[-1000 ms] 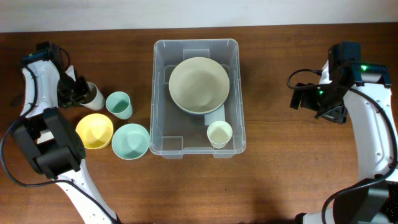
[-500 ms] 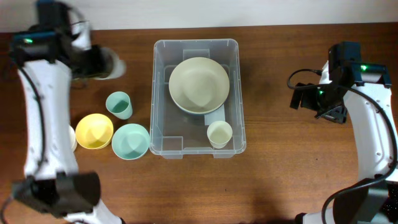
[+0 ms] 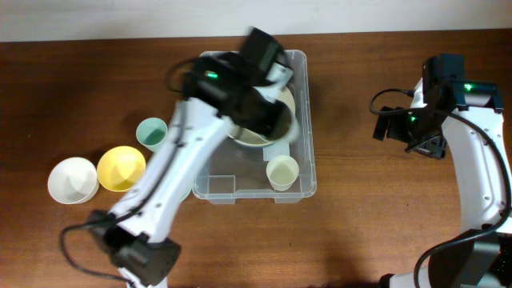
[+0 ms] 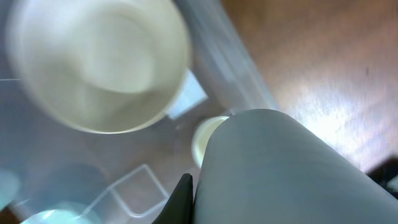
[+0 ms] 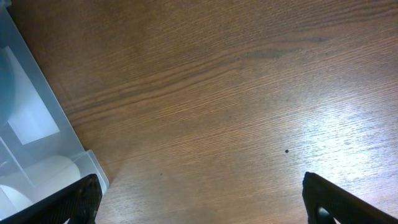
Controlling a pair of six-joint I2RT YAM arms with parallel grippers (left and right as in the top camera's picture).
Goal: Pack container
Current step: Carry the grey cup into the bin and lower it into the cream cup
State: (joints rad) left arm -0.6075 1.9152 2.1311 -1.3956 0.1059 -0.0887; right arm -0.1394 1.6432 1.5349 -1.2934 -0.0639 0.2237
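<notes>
Overhead view: I saw the left fingers [image 3: 272, 118] pinching a grey cup [image 4: 280, 168] above the container [image 3: 216, 182]; the right fingers [image 5: 202, 196] were spread over the worktop [image 5: 217, 93].

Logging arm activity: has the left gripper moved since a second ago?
Yes. The left gripper, carrying a pale cup, has swung right from the left edge of the table to above the container.

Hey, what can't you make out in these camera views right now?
Left gripper: overhead, smeared by motion blur.
Pale grey object: left wrist, too close, blurred, cut off by the frame; its identity is unclear.
Large bowl: overhead, mostly under the left arm.
Container: right wrist, only a corner shows.
</notes>
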